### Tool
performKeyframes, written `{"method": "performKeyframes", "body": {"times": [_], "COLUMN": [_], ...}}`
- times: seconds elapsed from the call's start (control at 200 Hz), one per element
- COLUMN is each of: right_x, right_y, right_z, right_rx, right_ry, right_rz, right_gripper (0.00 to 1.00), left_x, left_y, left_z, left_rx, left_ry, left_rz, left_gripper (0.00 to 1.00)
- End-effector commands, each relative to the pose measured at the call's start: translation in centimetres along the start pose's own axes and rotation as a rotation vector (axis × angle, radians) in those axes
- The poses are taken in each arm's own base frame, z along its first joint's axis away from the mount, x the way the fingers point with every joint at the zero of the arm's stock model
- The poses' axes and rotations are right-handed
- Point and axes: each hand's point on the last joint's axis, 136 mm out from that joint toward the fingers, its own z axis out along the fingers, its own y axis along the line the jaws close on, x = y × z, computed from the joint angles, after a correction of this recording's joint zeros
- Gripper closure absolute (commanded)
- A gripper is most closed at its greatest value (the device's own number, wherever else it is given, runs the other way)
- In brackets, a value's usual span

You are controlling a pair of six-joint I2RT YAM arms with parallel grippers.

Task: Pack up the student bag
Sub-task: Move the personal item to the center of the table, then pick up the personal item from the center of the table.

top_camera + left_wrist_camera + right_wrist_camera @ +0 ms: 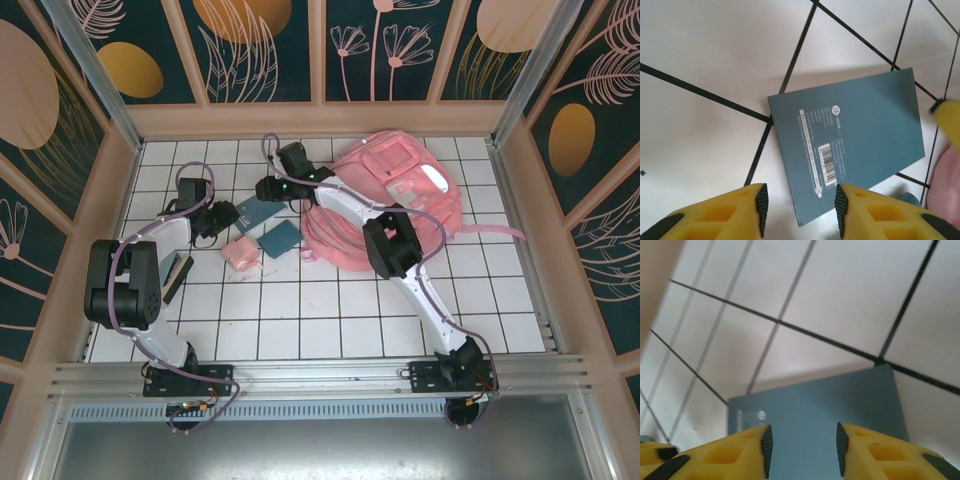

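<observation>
The pink student bag (400,195) lies flat at the back right of the tiled table. A teal notebook (258,212) with a barcode lies left of it, flat on the tiles. My left gripper (222,216) is at the notebook's left end, open, with the book's near corner (850,145) just beyond its pads and nothing between them (801,207). My right gripper (264,190) hangs over the notebook's far end (815,410), also open (802,450), with the book's cover showing in the gap below it.
A second teal notebook (280,238) and a small pink case (241,253) lie just in front of the first book. A dark flat object (177,275) rests by the left arm. Wooden walls (320,118) ring the table.
</observation>
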Motion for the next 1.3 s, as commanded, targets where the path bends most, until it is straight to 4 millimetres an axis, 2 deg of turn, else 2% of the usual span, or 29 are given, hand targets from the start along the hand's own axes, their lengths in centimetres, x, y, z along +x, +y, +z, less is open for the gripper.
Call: {"method": "performKeyframes", "body": {"times": [0.0, 0.09, 0.12, 0.255, 0.27, 0.315, 0.405, 0.54, 0.705, 0.831, 0.931, 1.021, 1.176, 1.196, 1.296], "right_x": [4.8, 6.5, 7.0, 7.9, 7.9, 8.0, 7.2, 4.8, 1.5, 0.6, 1.4, 2.5, 4.2, 4.4, 5.5], "right_y": [-2.4, -1.7, -1.3, 0.7, 0.9, 1.4, 2.1, 2.7, 1.9, 0.7, -1.1, -2.4, -2.8, -2.8, -2.6], "right_z": [2.1, 1.8, 1.6, 0.2, 0.1, -0.3, -1.0, -1.8, -3.3, -4.2, -3.7, -3.0, -1.9, -1.8, -1.3], "right_rx": [0.066, 0.085, 0.083, 0.052, 0.049, 0.048, 0.046, 0.033, 0.051, 0.074, 0.096, 0.113, 0.115, 0.115, 0.131], "right_ry": [0.124, 0.155, 0.162, 0.160, 0.161, 0.162, 0.140, 0.087, 0.023, -0.005, 0.020, 0.049, 0.094, 0.098, 0.120], "right_rz": [0.008, -0.001, 0.004, 0.042, 0.048, 0.066, 0.072, 0.057, 0.053, 0.040, 0.053, 0.057, 0.062, 0.061, 0.050], "right_gripper": [0.58, 0.58, 0.58, 0.58, 0.58, 0.58, 0.56, 0.54, 0.53, 0.52, 0.52, 0.52, 0.52, 0.52, 0.52], "left_x": [-0.4, -0.6, 0.0, 0.4, -0.5, -0.6, -0.5, -0.4, 0.1, -0.4, -0.7, -0.3, 0.7, 1.8, 2.9], "left_y": [0.6, 0.6, 1.4, 2.5, 1.8, 1.7, 2.0, 2.1, 2.2, 1.4, 1.0, 1.8, 3.1, 3.9, 4.8], "left_z": [0.4, 0.4, 1.3, 2.0, 1.9, 2.0, 2.5, 3.1, 3.0, 1.5, 0.4, 0.4, 1.0, 1.4, 2.1], "left_rx": [-0.049, -0.049, -0.070, -0.111, -0.100, -0.097, -0.106, -0.106, -0.106, -0.087, -0.085, -0.118, -0.157, -0.173, -0.180], "left_ry": [-0.008, -0.017, 0.006, 0.017, 0.000, -0.001, 0.009, 0.022, 0.040, 0.016, 0.003, 0.007, 0.034, 0.060, 0.082], "left_rz": [-0.020, -0.014, -0.017, 0.000, 0.006, 0.013, 0.021, 0.029, 0.029, 0.023, 0.014, 0.000, -0.014, -0.018, -0.029], "left_gripper": [0.57, 0.58, 0.59, 0.62, 0.62, 0.63, 0.63, 0.66, 0.66, 0.65, 0.63, 0.62, 0.64, 0.65, 0.68]}}
